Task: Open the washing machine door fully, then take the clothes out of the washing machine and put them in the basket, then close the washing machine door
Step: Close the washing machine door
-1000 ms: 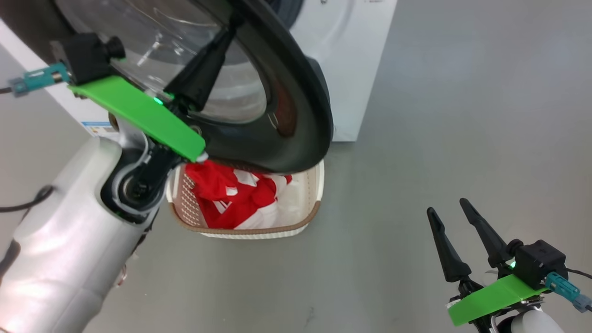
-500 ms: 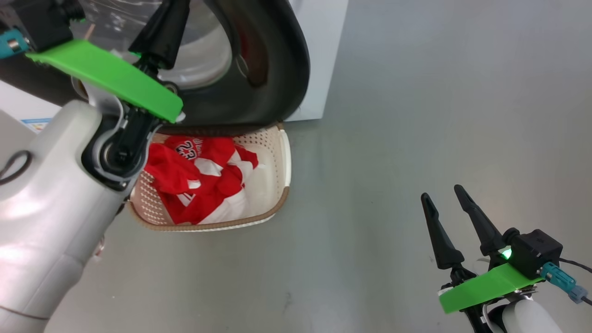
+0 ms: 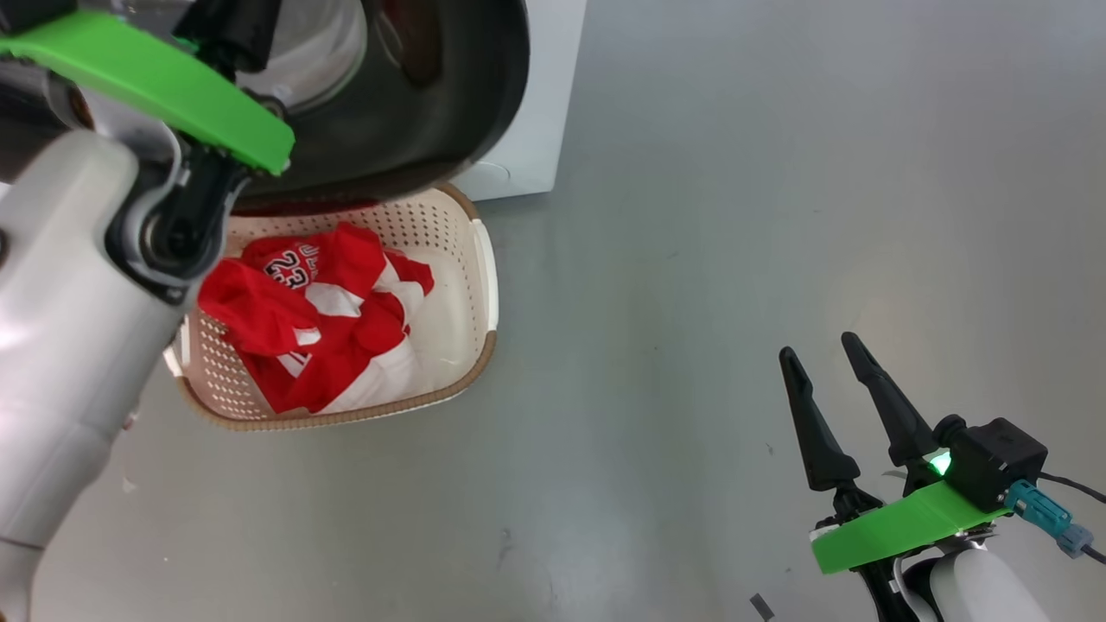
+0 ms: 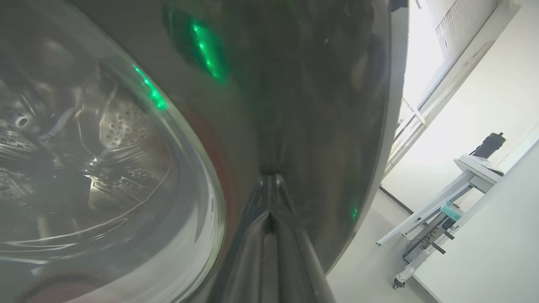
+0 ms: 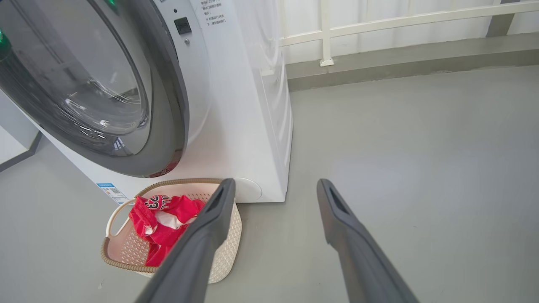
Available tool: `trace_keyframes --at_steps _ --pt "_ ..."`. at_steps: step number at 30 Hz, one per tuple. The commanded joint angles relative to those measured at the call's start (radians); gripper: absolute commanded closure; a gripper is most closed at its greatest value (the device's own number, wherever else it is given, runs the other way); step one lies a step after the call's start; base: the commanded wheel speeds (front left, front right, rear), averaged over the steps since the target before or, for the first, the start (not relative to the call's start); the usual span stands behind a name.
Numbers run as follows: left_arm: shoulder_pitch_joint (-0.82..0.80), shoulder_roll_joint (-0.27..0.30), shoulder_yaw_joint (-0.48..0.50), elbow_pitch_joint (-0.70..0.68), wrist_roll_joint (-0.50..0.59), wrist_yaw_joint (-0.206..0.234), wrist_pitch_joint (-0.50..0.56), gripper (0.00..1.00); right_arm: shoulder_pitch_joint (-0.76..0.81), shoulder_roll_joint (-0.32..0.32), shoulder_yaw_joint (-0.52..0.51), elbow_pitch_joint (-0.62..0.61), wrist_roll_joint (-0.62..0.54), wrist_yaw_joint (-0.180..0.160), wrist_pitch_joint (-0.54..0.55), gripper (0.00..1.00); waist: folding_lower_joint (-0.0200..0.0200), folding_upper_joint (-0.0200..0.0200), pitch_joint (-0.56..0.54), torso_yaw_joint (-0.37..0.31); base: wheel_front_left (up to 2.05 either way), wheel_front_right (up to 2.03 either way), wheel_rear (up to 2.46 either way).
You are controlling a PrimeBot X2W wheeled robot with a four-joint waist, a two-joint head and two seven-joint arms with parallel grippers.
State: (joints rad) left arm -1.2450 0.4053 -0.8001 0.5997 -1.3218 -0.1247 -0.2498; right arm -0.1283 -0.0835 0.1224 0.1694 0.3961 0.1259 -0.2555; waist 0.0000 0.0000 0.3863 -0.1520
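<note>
Item 1. The washing machine door [image 3: 432, 112]: recorded as swung close against the front of the washing machine [image 5: 248, 105]. In the right wrist view it was seen lying nearly flush with the cabinet. Whether the latch had caught could not be told.

Item 2. The clothes [image 3: 302, 320]: red with white trim and the number 23 uppermost. They were found heaped in the basket [image 3: 491, 285], towards its left half.

Item 3. The basket: set on the grey floor [image 3: 734, 216], just in front of the machine's lower corner and partly beneath the door's lower edge.

Item 4. The left gripper [image 4: 269, 179]: the two fingers were pinched together with nothing between them. Their tips were laid against the door's glossy black ring, beside the glass bowl.

Item 5. The right gripper [image 3: 816, 345]: the fingers were spread wide and nothing was held. It was hung over bare floor, well apart from the basket and the machine.

Step in hand: the emptying was judged complete, and the closing of the door was judged under way as the last step.

Next move: a steady push through the joined fingertips, directed along the door's swing, was judged necessary until the catch engaged. The contact would need to be kept on the black ring, not on the glass.
</note>
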Motion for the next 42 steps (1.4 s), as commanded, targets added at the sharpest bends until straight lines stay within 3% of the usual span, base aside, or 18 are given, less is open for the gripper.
trace_keyframes --at_steps 1,10,19,27,42 --pt "-0.053 0.038 0.027 -0.006 0.013 -0.006 -0.01 1.0 -0.012 0.0 0.021 -0.026 -0.006 0.005 -0.006 0.0 0.0 0.0 0.01 -0.009 0.0 0.0 0.0" --pt "-0.082 0.019 0.129 0.032 0.081 -0.006 -0.012 1.0 -0.022 0.008 0.02 -0.024 -0.005 0.005 -0.006 0.0 0.0 0.0 0.027 -0.035 0.0 0.0 0.0" --pt "-0.064 0.008 0.145 0.036 0.086 -0.006 -0.012 1.0 -0.02 0.011 0.013 -0.022 -0.007 0.005 -0.006 0.0 0.0 0.0 0.02 -0.034 0.0 0.0 0.0" --pt "0.01 0.007 0.135 0.004 0.047 -0.006 -0.012 1.0 -0.014 -0.005 0.011 -0.018 -0.011 0.005 -0.006 0.0 0.0 0.0 -0.018 -0.002 0.0 0.0 0.0" --pt "0.272 0.012 0.232 -0.08 0.073 -0.006 -0.012 1.0 0.026 -0.055 0.002 -0.013 -0.019 0.005 -0.006 0.0 0.0 0.0 -0.116 0.107 0.0 0.0 0.0"
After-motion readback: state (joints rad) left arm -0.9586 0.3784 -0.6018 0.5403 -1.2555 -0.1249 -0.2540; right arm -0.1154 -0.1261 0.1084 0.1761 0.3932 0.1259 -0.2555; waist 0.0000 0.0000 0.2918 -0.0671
